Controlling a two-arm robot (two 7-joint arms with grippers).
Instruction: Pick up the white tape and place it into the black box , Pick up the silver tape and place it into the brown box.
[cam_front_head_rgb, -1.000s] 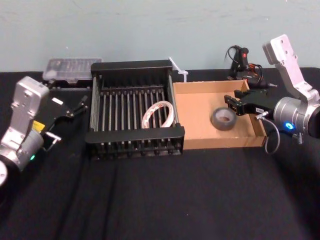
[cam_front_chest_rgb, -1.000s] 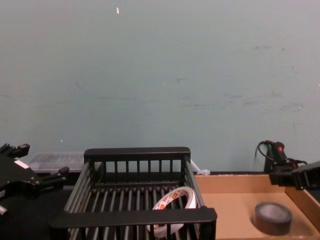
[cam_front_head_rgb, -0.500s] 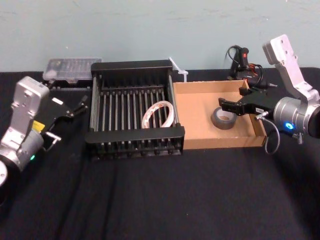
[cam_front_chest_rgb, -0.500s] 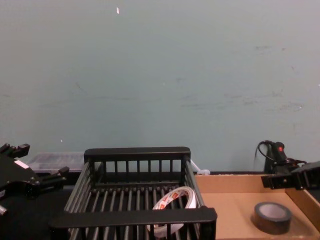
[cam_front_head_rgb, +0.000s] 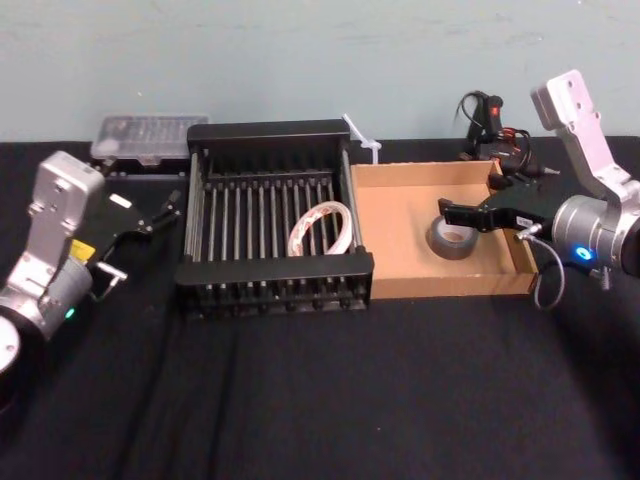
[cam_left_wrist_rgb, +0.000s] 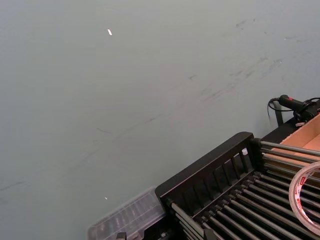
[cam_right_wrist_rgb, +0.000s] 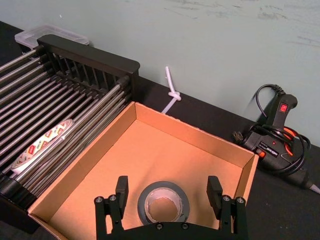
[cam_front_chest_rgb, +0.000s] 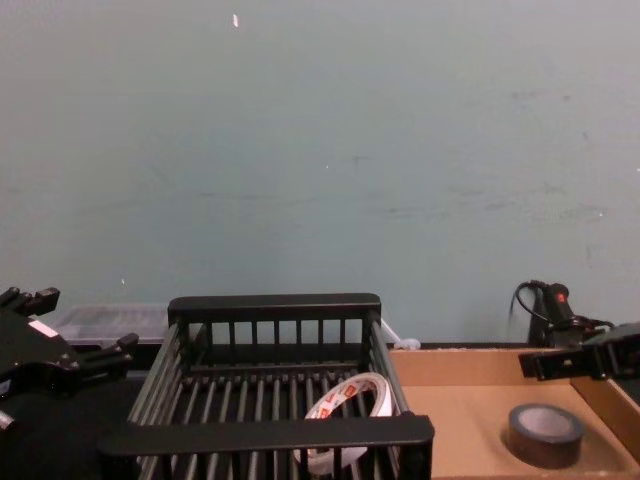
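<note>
With the silver tape (cam_right_wrist_rgb: 163, 204) lying flat in the brown box (cam_front_head_rgb: 400, 283) and the white tape (cam_front_head_rgb: 320, 228) in the black box (cam_front_head_rgb: 270, 270), the released right gripper (cam_right_wrist_rgb: 167, 192), straddling the roll, could snag it if it dips while retreating.

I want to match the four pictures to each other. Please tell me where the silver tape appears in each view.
Head view: silver tape lies flat in the brown box, right part.
Chest view: low right, on the box floor.
Right wrist view: bottom centre, between the open right gripper fingers.
Left wrist view: not in it.
Shared landmark: the black box.
</note>
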